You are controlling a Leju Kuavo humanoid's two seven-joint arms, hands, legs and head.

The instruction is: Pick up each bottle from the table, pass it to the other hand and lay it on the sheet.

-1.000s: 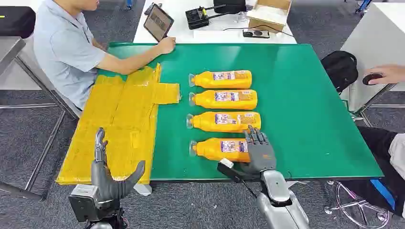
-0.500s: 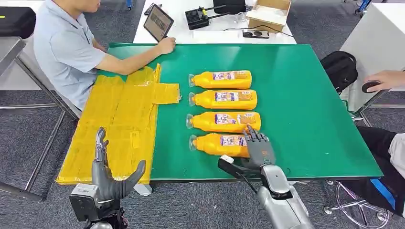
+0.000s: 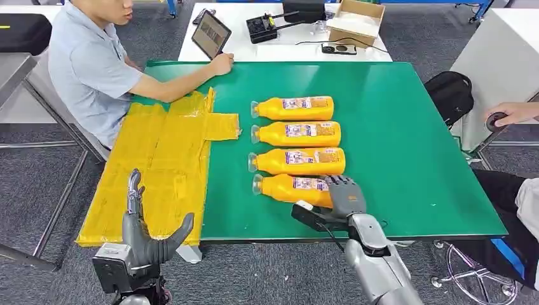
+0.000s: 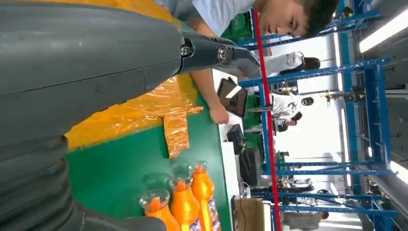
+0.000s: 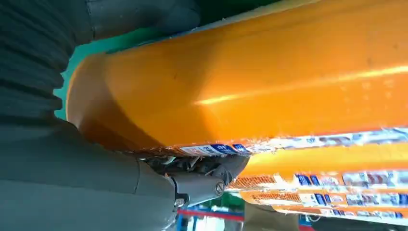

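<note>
A: Step?
B: Pick phase. Right hand (image 3: pixel 344 196) wraps base end of nearest orange bottle (image 3: pixel 289 189), bottle on green table (image 3: pixel 413 159). Left hand (image 3: pixel 145 236) spread, empty, near yellow sheet (image 3: pixel 159 165).
A: Next?
B: Likely lift, then hand-to-hand transfer.

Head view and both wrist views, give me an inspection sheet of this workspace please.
Surface: green table.
Job's things: four orange bottles lying in a row; nearest bottle; yellow sheet bare of bottles.
Clutter: nothing seen on the green table.
Hands: right hand wrapped on the nearest bottle's base end; left hand holds nothing, fingers apart.
Cables: cable on the white table behind.
Surroundings: seated person, tablet, cardboard box.
</note>
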